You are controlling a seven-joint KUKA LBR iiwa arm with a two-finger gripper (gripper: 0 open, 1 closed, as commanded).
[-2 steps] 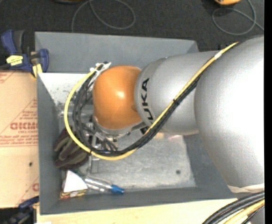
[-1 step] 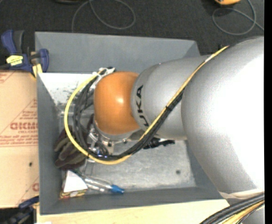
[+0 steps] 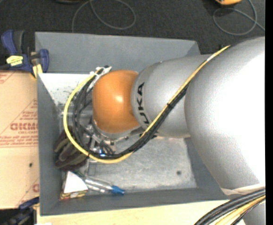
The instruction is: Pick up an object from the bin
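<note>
Pincer is seen low at the left of the bin, beneath the orange cover; open or closed cannot be told. A dark brown crumpled thing is found just beside it, a white wedge and blue-tipped pen nearby.

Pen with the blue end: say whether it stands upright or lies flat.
Lying flat: the pen rests lengthwise on the bin floor, beside a white wedge.

Your arm reaches in over the bin's right wall. Its orange-covered wrist points down over the bin's left half, with 1 yellow cable looped around it.
</note>
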